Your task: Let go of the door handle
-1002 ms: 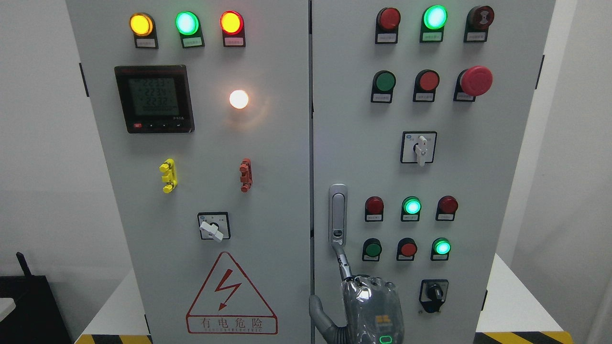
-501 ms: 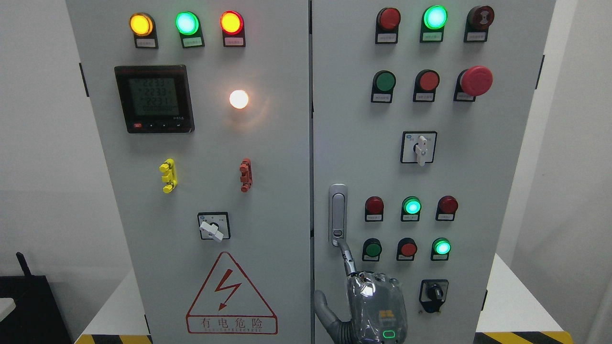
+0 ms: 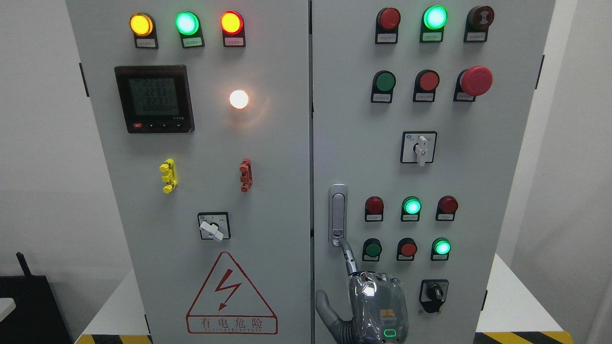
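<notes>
The silver door handle stands upright at the left edge of the right cabinet door, lying flush in its frame. My right hand comes up from the bottom edge just below it. Its index finger is stretched out, with the tip at the handle's lower end by the lock. The other fingers are curled and the thumb sticks out to the left. The hand holds nothing. The left arm is out of view.
The right door carries red and green buttons, a red mushroom stop button and rotary switches. The left door has a meter, lamps, a switch and a warning triangle. A white base shows at both sides.
My right hand has shifted a little to the right. Its index fingertip stays at the handle's lower end. The handle has not moved.
</notes>
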